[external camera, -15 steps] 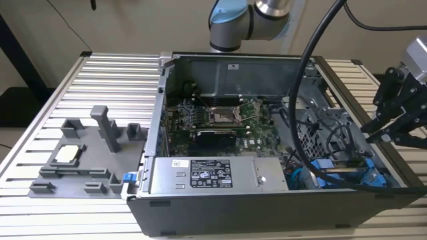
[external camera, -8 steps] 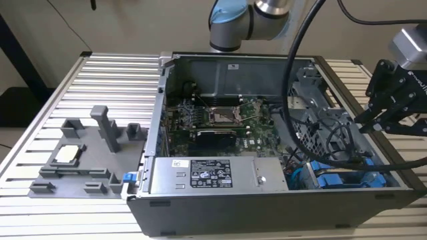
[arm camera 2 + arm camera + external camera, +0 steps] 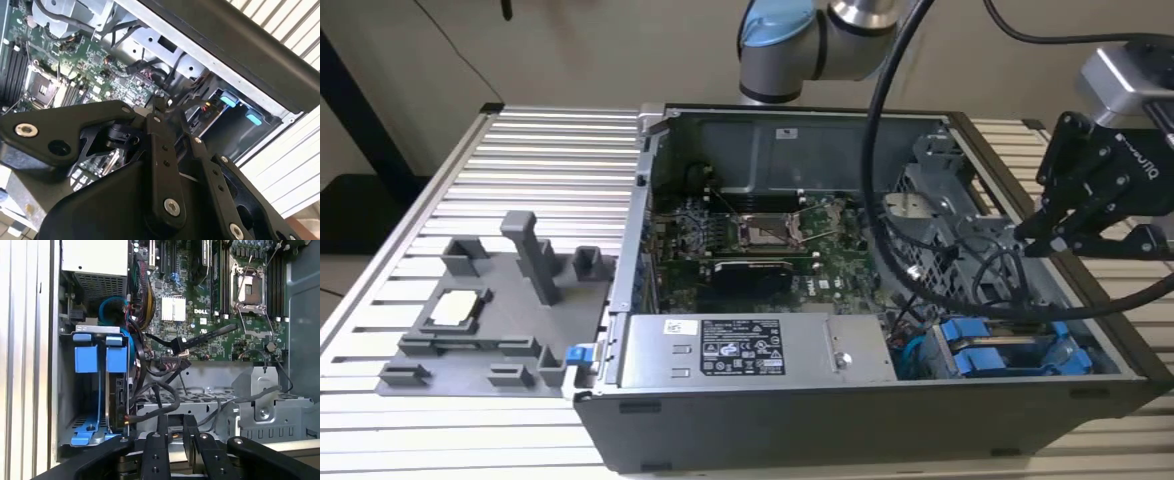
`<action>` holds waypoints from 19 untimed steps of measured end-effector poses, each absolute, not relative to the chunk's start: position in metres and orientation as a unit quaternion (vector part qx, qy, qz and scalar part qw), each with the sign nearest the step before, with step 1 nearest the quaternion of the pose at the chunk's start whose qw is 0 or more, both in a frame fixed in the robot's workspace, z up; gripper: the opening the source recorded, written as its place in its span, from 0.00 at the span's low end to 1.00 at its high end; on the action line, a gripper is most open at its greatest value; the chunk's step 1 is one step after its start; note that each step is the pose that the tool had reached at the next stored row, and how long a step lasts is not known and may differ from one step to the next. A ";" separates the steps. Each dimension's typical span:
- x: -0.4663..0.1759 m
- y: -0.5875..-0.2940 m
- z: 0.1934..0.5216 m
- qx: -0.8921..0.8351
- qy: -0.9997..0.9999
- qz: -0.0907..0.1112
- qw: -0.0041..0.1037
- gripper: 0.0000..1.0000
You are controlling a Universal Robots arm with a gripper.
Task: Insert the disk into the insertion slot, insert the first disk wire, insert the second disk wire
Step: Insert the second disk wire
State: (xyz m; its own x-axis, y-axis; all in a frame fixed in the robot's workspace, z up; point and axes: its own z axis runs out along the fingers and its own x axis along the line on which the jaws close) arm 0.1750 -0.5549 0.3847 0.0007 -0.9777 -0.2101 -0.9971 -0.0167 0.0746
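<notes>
Since the disk (image 3: 120,400) appears seated on edge in the insertion slot (image 3: 67,390), exterior view's near right, gripper (image 3: 176,426) hovers nearby, nearly closed and empty; judged stiff, heavyish, shock-sensitive: grip by its blue carrier (image 3: 116,359) edges.

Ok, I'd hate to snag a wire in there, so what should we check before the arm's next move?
1. Drive bay in sight in the first wrist view: ok.
2. Disk seated in the bay: cannot tell; a dark edge shows beside the blue tabs.
3. Black wire plugged in: not ok; it lies loose over the board, apart from the bay.
4. Gripper clear of the parts in the case: ok, it seems.
5. Gripper's load: cannot tell.
</notes>
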 end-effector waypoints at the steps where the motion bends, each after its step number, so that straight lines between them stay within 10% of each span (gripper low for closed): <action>1: 0.170 -0.555 0.385 -0.706 0.700 0.101 0.048 0.27; 19: 0.108 -0.554 0.384 -0.708 0.699 0.087 0.046 0.27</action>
State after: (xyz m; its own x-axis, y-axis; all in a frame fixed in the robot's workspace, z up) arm 0.1079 -0.5543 0.3842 0.0069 -0.9823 -0.1873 -0.9983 -0.0176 0.0558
